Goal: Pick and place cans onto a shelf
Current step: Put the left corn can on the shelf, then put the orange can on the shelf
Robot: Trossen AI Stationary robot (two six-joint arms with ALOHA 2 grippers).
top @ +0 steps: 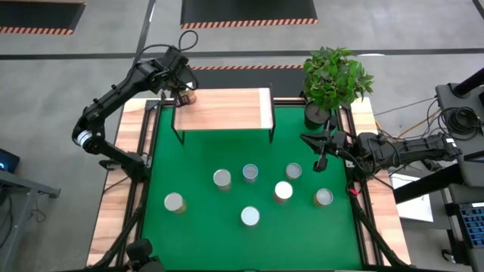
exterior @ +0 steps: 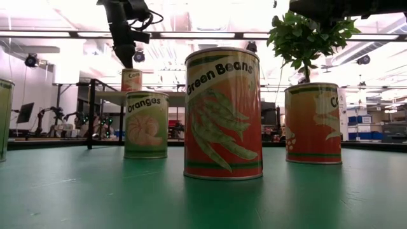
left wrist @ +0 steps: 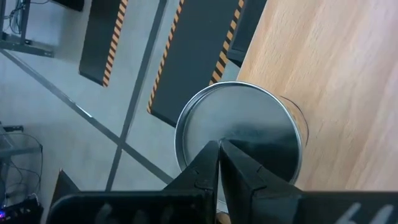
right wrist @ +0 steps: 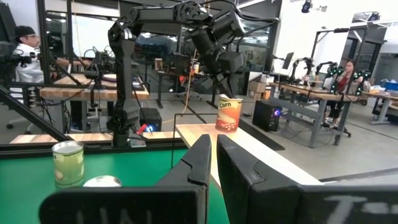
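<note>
Left arm: reaches from the desk's left edge up and over to the shelf's [top: 223, 108] far-left corner. Left tool [top: 184, 92] hangs directly above the corn can [top: 187, 97] standing there. In the left wrist view the fingers [left wrist: 239, 168] lie together, tips pressed side by side, over the can's silver lid; not gripping it. Whether the tips touch the lid cannot be told. The can sits at the very corner of the board, with floor visible past its rim.

Seven cans stand loose on the green mat [top: 197, 227]: one at front left [top: 175, 202], one left of centre [top: 221, 178], one mid [top: 250, 172], one at front centre [top: 250, 216], two more right of centre [top: 283, 190] [top: 293, 171], one far right [top: 324, 197].

Low view: green beans can [exterior: 222, 113] fills the centre, oranges can [exterior: 146, 124] behind it at left; a third can [exterior: 313, 123] at right has its label cut off. A can at the left border is mostly out of frame.

Right arm: stretched in high from the right edge, near the plant [top: 335, 78]. Right tool [top: 321, 158] hovers at the mat's right side, fingers nearly together with only a thin slit between, holding nothing.
</note>
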